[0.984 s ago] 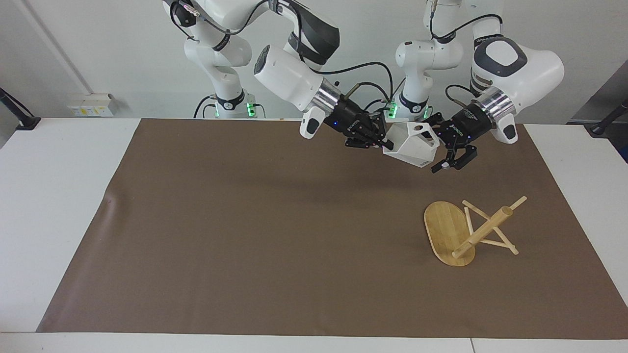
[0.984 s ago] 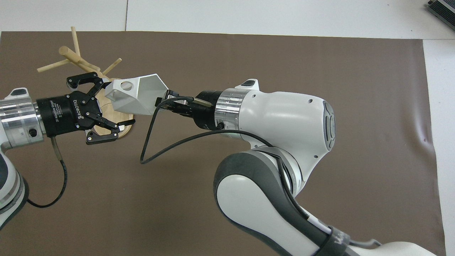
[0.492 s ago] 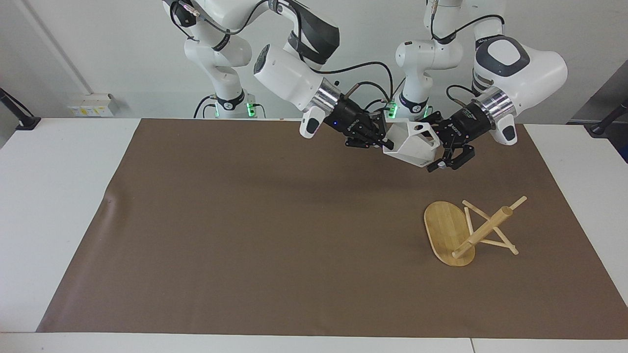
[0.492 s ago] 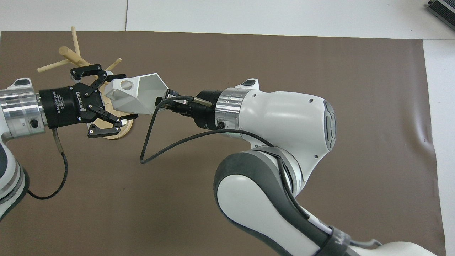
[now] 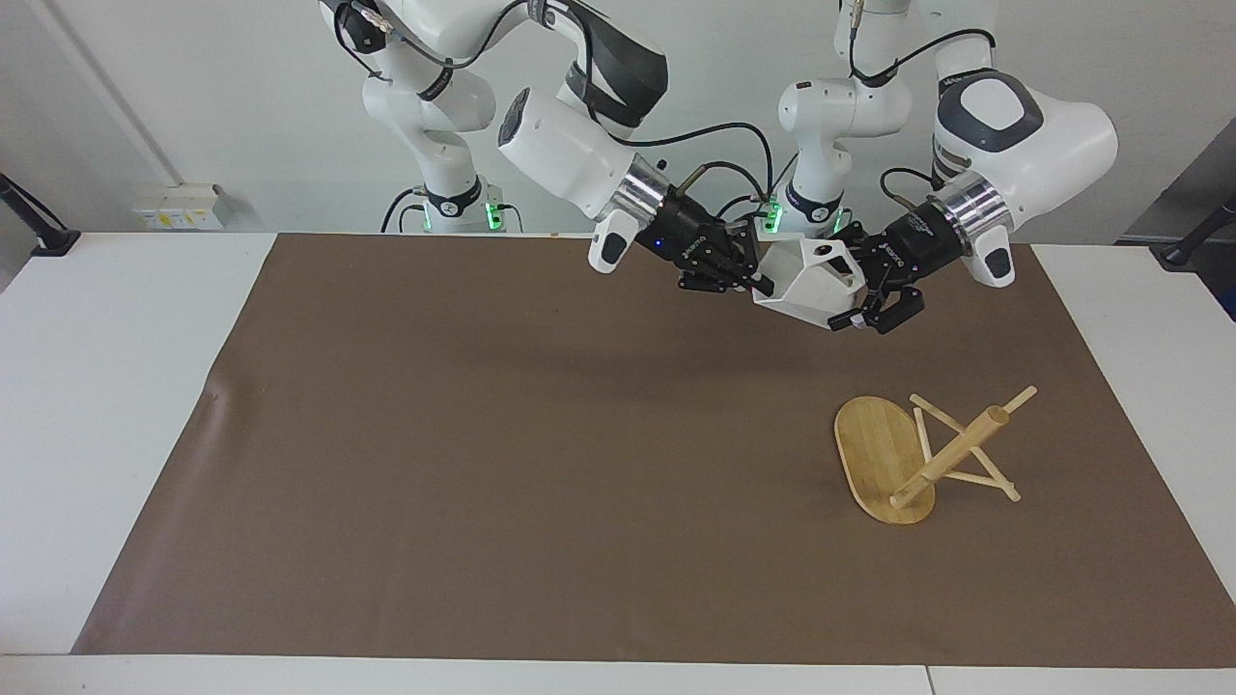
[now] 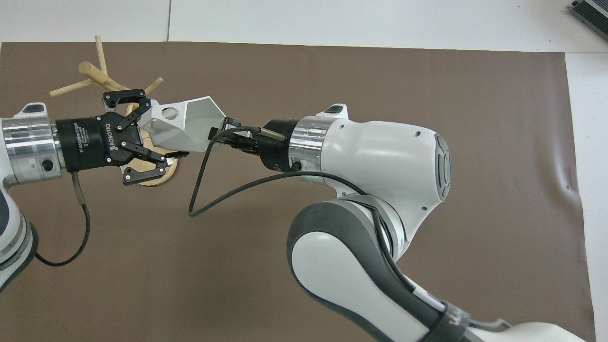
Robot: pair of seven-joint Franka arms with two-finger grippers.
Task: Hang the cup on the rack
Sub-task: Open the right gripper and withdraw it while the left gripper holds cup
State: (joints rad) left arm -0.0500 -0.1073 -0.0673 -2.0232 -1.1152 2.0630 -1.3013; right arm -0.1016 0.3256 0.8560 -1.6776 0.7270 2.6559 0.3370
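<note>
Above the brown mat near the robots, the right end effector (image 5: 763, 282) and left end effector (image 5: 862, 301), arms stretched low, meet at the cup (image 5: 809, 281) aloft, the right clamping it, the left still closing, while the rack (image 5: 927, 456) lies toppled farther out, bare desk (image 5: 116, 386) around

Looks like a robotics lab. Two white robot arms (image 5: 570, 145) bolted at the edge of a white tabletop (image 5: 116, 367) spread with a brown mat (image 5: 483, 463). Bare white wall (image 5: 193, 97), loose black cables (image 5: 734, 130), wall socket box (image 5: 179, 206).
</note>
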